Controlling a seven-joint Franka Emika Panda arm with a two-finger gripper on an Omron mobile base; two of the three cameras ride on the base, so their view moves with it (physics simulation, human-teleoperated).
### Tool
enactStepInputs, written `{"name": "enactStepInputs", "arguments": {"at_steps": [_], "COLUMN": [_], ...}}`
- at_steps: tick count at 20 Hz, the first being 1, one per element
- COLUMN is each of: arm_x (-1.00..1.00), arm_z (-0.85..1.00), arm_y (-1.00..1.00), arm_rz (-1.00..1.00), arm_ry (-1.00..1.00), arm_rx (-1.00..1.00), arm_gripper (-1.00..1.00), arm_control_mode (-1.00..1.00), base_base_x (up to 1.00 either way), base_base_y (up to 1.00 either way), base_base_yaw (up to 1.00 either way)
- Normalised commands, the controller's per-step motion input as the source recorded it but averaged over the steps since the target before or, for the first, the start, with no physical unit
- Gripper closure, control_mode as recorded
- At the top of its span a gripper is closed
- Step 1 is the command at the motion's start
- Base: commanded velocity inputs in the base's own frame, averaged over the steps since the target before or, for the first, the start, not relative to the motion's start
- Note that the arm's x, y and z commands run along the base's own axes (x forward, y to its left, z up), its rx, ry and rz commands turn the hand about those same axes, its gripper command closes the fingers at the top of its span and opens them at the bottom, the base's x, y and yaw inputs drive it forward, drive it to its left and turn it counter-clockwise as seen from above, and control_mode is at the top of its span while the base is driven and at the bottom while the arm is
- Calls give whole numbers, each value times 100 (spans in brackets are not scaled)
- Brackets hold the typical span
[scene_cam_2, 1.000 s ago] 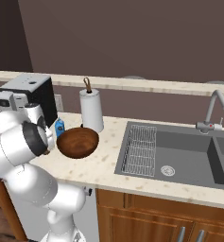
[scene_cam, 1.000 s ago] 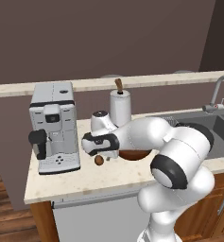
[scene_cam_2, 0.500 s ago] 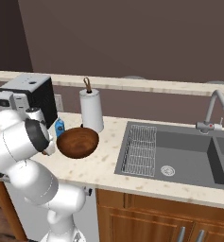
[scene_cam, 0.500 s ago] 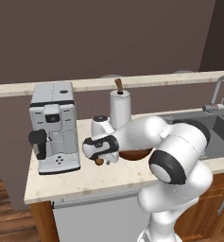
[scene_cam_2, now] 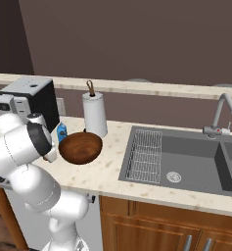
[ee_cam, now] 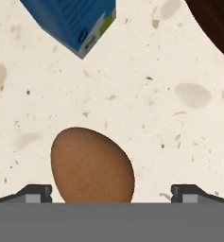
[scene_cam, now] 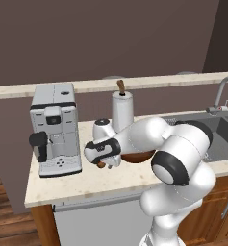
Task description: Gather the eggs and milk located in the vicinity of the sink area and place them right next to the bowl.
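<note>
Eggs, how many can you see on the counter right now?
1. A brown egg lies on the counter between the open fingers, near the milk carton and bowl. Another may be hidden behind the arm.

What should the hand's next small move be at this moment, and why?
Probably close the fingers on the egg. The brown egg lies on the counter between wide-apart fingertips, with the milk and the bowl close by, so it looks ready to be grasped.

Coffee machine (scene_cam: 55, 129) and paper-towel roll (scene_cam: 121, 111) on speckled counter (scene_cam: 82, 183)
</note>
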Motion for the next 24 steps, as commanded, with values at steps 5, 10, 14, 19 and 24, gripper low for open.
{"name": "enactStepInputs", "arguments": {"at_steps": [5, 10, 14, 19, 24], "arm_x": [1, 5, 8, 3, 0], "arm_z": [0, -3, -7, -4, 0], "arm_y": [0, 0, 0, 0, 0], "arm_rz": [-2, -2, -2, -1, 0], "arm_ry": [0, 0, 0, 0, 0], "arm_rx": [0, 0, 0, 0, 0], "arm_gripper": [-100, -100, -100, -100, 100], "arm_control_mode": [-100, -100, -100, -100, -100], "base_base_x": [0, 0, 0, 0, 0], "base_base_y": [0, 0, 0, 0, 0], "base_base_yaw": [0, 0, 0, 0, 0]}}
